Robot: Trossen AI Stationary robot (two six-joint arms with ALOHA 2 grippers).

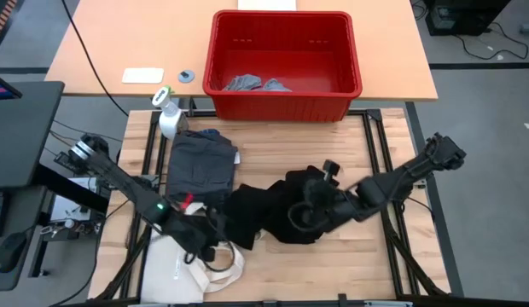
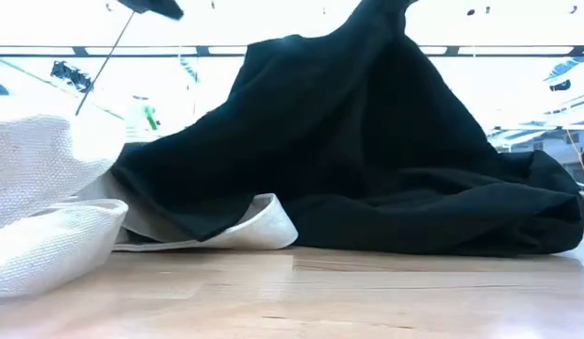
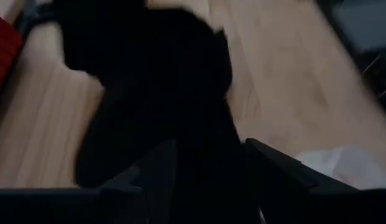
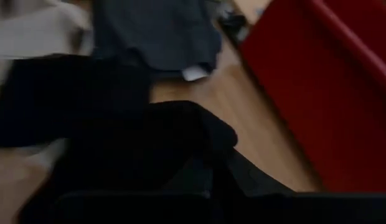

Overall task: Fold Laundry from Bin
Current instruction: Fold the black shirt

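A large black garment (image 1: 273,209) lies mid-table, one part drawn up into a peak (image 2: 381,14). My right gripper (image 1: 300,213), reaching in from the table's right, is shut on it. My left gripper (image 1: 209,243) is by the garment's left end, over the cream tote bag (image 1: 192,271). Its fingers stand apart, with black cloth (image 3: 199,124) between and ahead of them. A folded dark grey piece (image 1: 200,162) rests flat on the table's far left. The red bin (image 1: 286,64) stands beyond the far edge with light grey pieces (image 1: 247,83) on its floor. My left gripper has black cloth (image 3: 205,168) between its open fingers (image 3: 274,168); whether the fingers touch it, I cannot tell. My right gripper holds a raised bunch of the black garment (image 4: 180,124), slanting down from the right. The cloth hides the fingers. The garment hangs tent-like, its lower edge (image 2: 414,240) on the table.
A spray bottle (image 1: 168,115) stands at the far left by the grey piece. The tote's handles (image 1: 217,256) loop near my left gripper. Bare wood (image 1: 341,264) shows along the near right of the table.
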